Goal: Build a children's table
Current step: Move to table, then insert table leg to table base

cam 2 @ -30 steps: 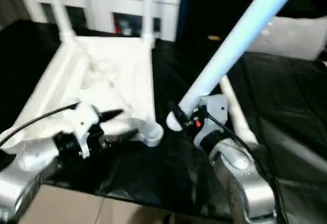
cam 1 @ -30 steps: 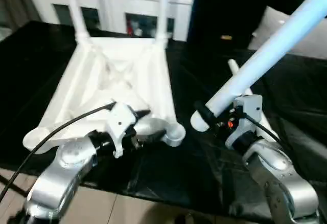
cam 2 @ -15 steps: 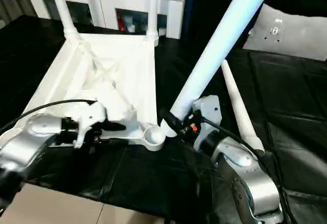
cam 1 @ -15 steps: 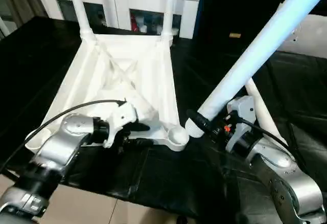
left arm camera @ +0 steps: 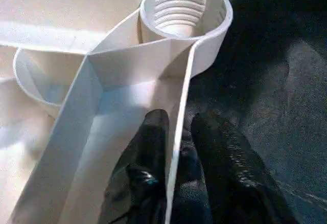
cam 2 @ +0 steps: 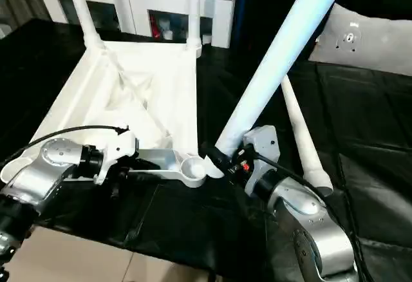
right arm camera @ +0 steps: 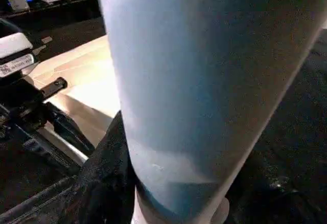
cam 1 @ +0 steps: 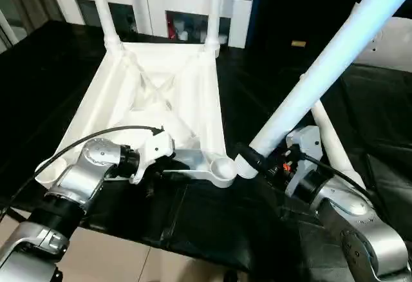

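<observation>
From the head views, the white table top (cam 1: pixel 161 102) lies upside down on the black cloth (cam 1: pixel 212 224) with two legs (cam 1: pixel 106 11) standing in its far corners, the left gripper (cam 1: pixel 168 159) at its near rim beside the empty corner socket (cam 1: pixel 222 165), and the right gripper (cam 1: pixel 248 156) holding a third leg (cam 1: pixel 322 69) that slants up and away, its thick end just beside that socket; a fourth leg (cam 2: pixel 302 140) lies on the cloth to the right. In the left wrist view the black fingers (left arm camera: pixel 148 147) stand narrowly apart, pinching the thin rim wall of the table top, with the threaded socket just ahead. In the right wrist view the held leg rises between that gripper's dark fingers (right arm camera: pixel 110 157), which are clamped round its thick end.

head stereo downward, wrist cameras close-up
</observation>
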Available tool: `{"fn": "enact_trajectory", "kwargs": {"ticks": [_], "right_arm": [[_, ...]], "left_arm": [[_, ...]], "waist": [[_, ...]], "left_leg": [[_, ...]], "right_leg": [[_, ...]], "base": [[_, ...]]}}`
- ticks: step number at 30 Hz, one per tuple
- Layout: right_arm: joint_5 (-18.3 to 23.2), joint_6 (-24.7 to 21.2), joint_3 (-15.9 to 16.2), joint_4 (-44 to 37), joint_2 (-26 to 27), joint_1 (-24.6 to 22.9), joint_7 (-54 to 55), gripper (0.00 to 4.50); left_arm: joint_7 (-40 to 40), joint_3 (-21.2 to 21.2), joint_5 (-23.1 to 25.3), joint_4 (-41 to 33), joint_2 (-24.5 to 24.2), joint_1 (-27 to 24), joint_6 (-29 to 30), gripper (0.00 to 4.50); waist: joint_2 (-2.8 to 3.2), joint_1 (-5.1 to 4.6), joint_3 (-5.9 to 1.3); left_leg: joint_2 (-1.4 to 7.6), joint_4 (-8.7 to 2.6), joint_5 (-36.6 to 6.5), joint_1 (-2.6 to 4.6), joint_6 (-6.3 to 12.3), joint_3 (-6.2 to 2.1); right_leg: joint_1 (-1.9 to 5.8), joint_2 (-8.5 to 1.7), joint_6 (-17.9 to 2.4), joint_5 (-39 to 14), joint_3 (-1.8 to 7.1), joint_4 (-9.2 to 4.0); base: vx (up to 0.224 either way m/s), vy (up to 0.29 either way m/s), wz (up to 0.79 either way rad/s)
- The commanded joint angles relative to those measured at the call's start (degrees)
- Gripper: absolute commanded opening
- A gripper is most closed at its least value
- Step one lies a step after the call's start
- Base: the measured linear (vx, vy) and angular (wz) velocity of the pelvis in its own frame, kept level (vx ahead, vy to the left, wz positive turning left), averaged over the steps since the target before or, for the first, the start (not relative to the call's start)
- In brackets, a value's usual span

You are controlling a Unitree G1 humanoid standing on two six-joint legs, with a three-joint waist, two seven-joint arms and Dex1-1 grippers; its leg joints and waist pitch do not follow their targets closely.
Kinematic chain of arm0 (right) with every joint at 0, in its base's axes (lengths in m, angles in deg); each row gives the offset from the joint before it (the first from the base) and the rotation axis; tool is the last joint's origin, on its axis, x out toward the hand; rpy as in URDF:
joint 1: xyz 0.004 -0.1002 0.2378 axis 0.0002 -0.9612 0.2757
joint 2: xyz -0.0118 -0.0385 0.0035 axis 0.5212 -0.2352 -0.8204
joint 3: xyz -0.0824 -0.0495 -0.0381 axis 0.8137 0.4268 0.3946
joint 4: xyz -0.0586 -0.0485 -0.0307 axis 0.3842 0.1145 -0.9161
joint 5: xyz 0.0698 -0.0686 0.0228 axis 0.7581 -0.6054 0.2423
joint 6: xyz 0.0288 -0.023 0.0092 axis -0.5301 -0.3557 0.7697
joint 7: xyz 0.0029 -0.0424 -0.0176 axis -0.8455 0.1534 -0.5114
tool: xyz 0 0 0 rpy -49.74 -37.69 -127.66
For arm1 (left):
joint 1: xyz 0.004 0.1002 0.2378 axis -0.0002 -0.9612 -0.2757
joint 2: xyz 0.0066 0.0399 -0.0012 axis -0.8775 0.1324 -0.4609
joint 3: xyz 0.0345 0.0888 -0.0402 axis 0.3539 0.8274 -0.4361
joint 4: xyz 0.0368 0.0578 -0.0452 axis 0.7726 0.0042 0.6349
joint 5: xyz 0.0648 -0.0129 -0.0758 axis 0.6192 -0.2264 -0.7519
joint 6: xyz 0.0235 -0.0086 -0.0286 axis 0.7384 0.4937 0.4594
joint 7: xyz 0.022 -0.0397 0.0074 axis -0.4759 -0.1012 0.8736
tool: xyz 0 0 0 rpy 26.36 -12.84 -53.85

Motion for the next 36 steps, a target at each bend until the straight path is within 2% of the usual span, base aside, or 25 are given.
{"fn": "enact_trajectory", "kwargs": {"ticks": [1, 3, 4, 8, 12, 13, 14, 15, 16, 17, 18, 19, 20, 21, 23, 24, 25, 26, 27, 28, 30, 31, 36], "right_arm": [[0.60, -0.72, 0.44, -1.87, 0.06, 0.67, 0.01, 1.89], [0.02, -0.73, 1.27, -1.10, 0.04, 1.56, -0.32, 1.89], [-0.46, -0.91, 1.93, -0.48, -0.02, 2.51, -0.49, 1.89], [-1.00, -1.46, 3.38, 1.25, 0.01, 5.10, -1.35, 1.89], [-1.23, -2.67, 4.58, 3.66, 0.30, 8.39, -1.89, 1.89], [-2.54, -2.15, 5.41, 5.61, 0.77, 10.33, -1.41, 1.89], [-3.06, -1.76, 5.64, 6.23, 0.97, 10.86, -1.18, 1.89], [-3.63, -1.30, 5.94, 6.86, 1.15, 11.38, -0.93, 1.89], [-4.36, -0.76, 6.38, 7.65, 1.32, 11.95, -0.65, 1.89], [-4.99, -0.38, 6.86, 8.31, 1.33, 12.39, -0.54, 1.89], [-5.06, -0.34, 6.91, 8.38, 1.33, 12.43, -0.53, 1.89], [-5.47, -0.23, 7.50, 9.87, 1.18, 13.09, -1.15, 1.89], [-5.18, -0.60, 7.64, 10.82, 0.99, 13.59, -1.91, 1.89], [-4.78, -0.61, 7.49, 11.79, 0.93, 14.03, -2.57, 1.89], [-4.72, -0.54, 7.27, 13.30, 0.74, 14.73, -2.93, 1.89], [-5.15, -0.40, 7.22, 14.04, 0.74, 15.05, -2.89, 1.89], [-5.52, -0.11, 6.64, 15.44, 1.17, 15.63, -2.36, 1.89], [-5.59, -0.06, 6.53, 15.70, 1.27, 15.74, -2.26, 1.89], [-5.85, 0.02, 6.56, 16.31, 1.27, 16.05, -2.32, 1.89], [-6.00, 0.07, 6.64, 16.48, 1.19, 16.15, -2.37, 1.89], [-6.16, 0.15, 6.91, 16.99, 1.01, 16.32, -2.79, 1.89], [-6.47, 0.10, 7.42, 17.65, 0.69, 16.51, -3.40, 1.89], [-6.33, -2.61, 9.68, 18.81, -0.71, 16.69, -6.46, 1.89]], "left_arm": [[-0.86, 0.92, 1.21, 1.19, 0.10, 0.17, -0.69, 0.82], [-0.71, 1.09, 1.97, 2.38, 0.32, 0.25, -1.58, 0.52], [-0.42, 1.30, 2.56, 2.88, 0.38, 0.26, -1.93, 0.46], [0.81, 1.70, 4.20, 4.13, 0.64, 0.38, -2.61, 0.24], [5.57, 1.37, 6.48, 5.24, 1.56, 0.57, -2.32, 0.03], [9.34, 0.35, 6.81, 4.31, 2.66, -0.02, 1.10, 0.01], [10.55, 0.05, 6.91, 3.68, 3.01, -0.32, 1.92, 0.01], [11.63, -0.36, 6.94, 2.70, 3.42, -0.78, 2.36, 0.00], [12.65, -0.78, 6.86, 0.97, 3.94, -1.57, 3.06, 0.00], [13.53, -1.06, 6.92, -0.59, 4.34, -2.29, 3.66, 0.00], [13.62, -1.09, 6.93, -0.76, 4.38, -2.37, 3.72, 0.00], [14.47, -1.33, 7.24, -2.39, 4.72, -3.29, 3.57, 0.00], [14.26, -1.31, 7.21, -3.53, 4.73, -3.79, 3.41, 0.00], [13.58, -1.32, 6.79, -4.53, 4.71, -4.16, 3.26, 0.00], [11.70, -0.85, 6.28, -5.74, 4.27, -4.58, 2.78, 0.00], [11.04, -0.46, 6.19, -6.43, 3.94, -4.80, 2.89, 0.00], [9.09, 0.71, 6.56, -6.84, 2.83, -5.05, 2.27, 0.00], [8.73, 0.92, 6.63, -6.92, 2.60, -5.11, 2.15, 0.00], [8.08, 1.01, 6.23, -7.47, 2.27, -5.46, 2.29, 0.00], [7.92, 0.97, 6.04, -7.62, 2.23, -5.56, 2.38, 0.00], [7.97, 0.52, 5.45, -8.27, 2.40, -5.80, 3.27, 0.00], [7.98, 0.11, 5.10, -8.80, 2.51, -5.98, 3.80, 0.00], [7.47, -0.48, 4.84, -8.55, 2.56, -5.82, 4.00, 0.00]], "waist": [[0.83, 0.27, -3.58], [0.87, 0.23, -3.62], [1.11, 0.24, -3.57], [1.10, 0.08, -3.60], [1.21, 0.20, -3.70], [0.98, 0.01, -3.85], [0.77, -0.04, -3.84], [0.87, 0.01, -3.81], [0.27, -0.21, -4.05], [0.55, -0.22, -3.87], [0.59, -0.38, -3.97], [0.34, -0.41, -4.02], [0.45, -0.58, -3.93], [-0.19, -0.74, -3.93], [0.27, -0.64, -3.90], [0.29, -0.72, -3.96], [-0.87, -0.85, -4.02], [-0.40, -0.65, -4.14], [0.06, -0.57, -4.12], [0.10, -0.65, -4.14], [-0.10, -0.59, -4.18], [-0.41, -0.58, -4.34], [-0.50, -0.56, -4.26]], "left_leg": [[3.26, -4.92, -1.41, -1.65, 1.94, -0.37], [3.34, -4.93, -0.99, -1.74, 1.91, -0.39], [3.36, -4.95, -1.05, -1.72, 1.84, -0.43], [3.21, -4.94, -1.62, -1.75, 1.68, -0.35], [3.39, -4.94, -1.27, -1.67, 1.63, -0.34], [3.45, -4.88, -0.99, -1.80, 1.24, -0.37], [3.40, -4.86, -0.94, -1.85, 1.26, -0.33], [3.22, -4.75, -0.86, -1.99, 1.35, -0.23], [3.36, -4.72, -0.60, -2.12, 1.20, -0.25], [3.15, -4.69, -0.43, -2.05, 1.59, -0.16], [3.22, -4.66, -0.12, -2.17, 1.59, -0.22], [3.13, -4.60, 0.23, -2.17, 2.11, -0.14], [3.10, -4.63, 0.07, -2.17, 2.44, -0.11], [3.08, -4.66, -0.27, -2.27, 2.93, -0.07], [3.12, -4.62, -0.51, -2.07, 3.36, -0.08], [3.18, -4.66, -0.13, -2.02, 3.55, -0.15], [3.26, -4.67, 0.49, -2.12, 3.97, -0.02], [3.21, -4.67, 1.41, -2.17, 4.05, -0.19], [3.25, -4.60, 2.59, -2.00, 4.23, -0.10], [3.35, -4.59, 2.76, -1.88, 4.26, -0.11], [3.37, -4.57, 3.06, -1.93, 4.60, -0.06], [3.38, -4.53, 3.42, -2.01, 4.76, -0.06], [3.31, -4.53, 2.31, -1.90, 4.95, 0.06]], "right_leg": [[4.50, -4.76, -9.97, -18.11, 3.40, -3.64], [4.57, -4.82, -10.37, -16.63, 3.42, -3.53], [4.51, -4.79, -10.48, -16.52, 3.38, -3.47], [4.63, -4.83, -10.18, -18.14, 3.39, -3.61], [4.51, -4.84, -10.55, -17.92, 3.37, -3.46], [4.66, -4.98, -10.92, -17.54, 3.33, -3.18], [4.67, -4.95, -10.87, -17.82, 3.29, -3.33], [4.76, -5.03, -10.58, -18.54, 3.36, -3.50], [4.94, -5.13, -10.62, -18.36, 3.39, -3.21], [4.74, -4.98, -10.03, -19.48, 3.36, -3.62], [4.85, -5.04, -10.02, -19.32, 3.37, -3.37], [4.72, -4.94, -9.73, -19.62, 3.34, -3.47], [4.61, -4.85, -9.64, -20.03, 3.27, -3.65], [4.64, -4.75, -9.40, -20.66, 3.23, -3.80], [4.39, -4.85, -9.18, -21.72, 3.21, -3.86], [4.33, -4.78, -9.27, -21.09, 3.19, -3.65], [4.31, -4.77, -9.43, -20.03, 3.22, -3.59], [4.49, -4.92, -9.71, -19.03, 3.29, -3.14], [4.21, -4.92, -10.23, -17.29, 3.27, -3.09], [4.09, -4.91, -10.72, -16.41, 3.25, -2.97], [4.29, -4.88, -11.48, -14.32, 3.25, -2.79], [4.54, -5.02, -11.91, -13.48, 3.25, -2.52], [4.44, -4.94, -11.46, -15.96, 3.22, -2.96]], "base": [[0.000, 0.000, 0.00], [0.000, 0.000, 0.00], [0.000, 0.000, 0.00], [0.000, 0.000, 0.00], [0.000, 0.000, 0.00], [0.000, 0.000, 0.00], [0.000, 0.000, 0.00], [0.000, 0.000, 0.00], [0.000, 0.000, 0.00], [0.000, 0.000, 0.00], [0.000, 0.000, 0.00], [0.000, 0.000, 0.00], [0.000, 0.000, 0.00], [0.000, 0.000, 0.00], [0.000, 0.000, 0.00], [0.000, 0.000, 0.00], [0.000, 0.000, 0.00], [0.000, 0.000, 0.00], [0.000, 0.000, 0.00], [0.000, 0.000, 0.00], [0.000, 0.000, 0.00], [0.000, 0.000, 0.00], [0.000, 0.000, 0.00]]}}
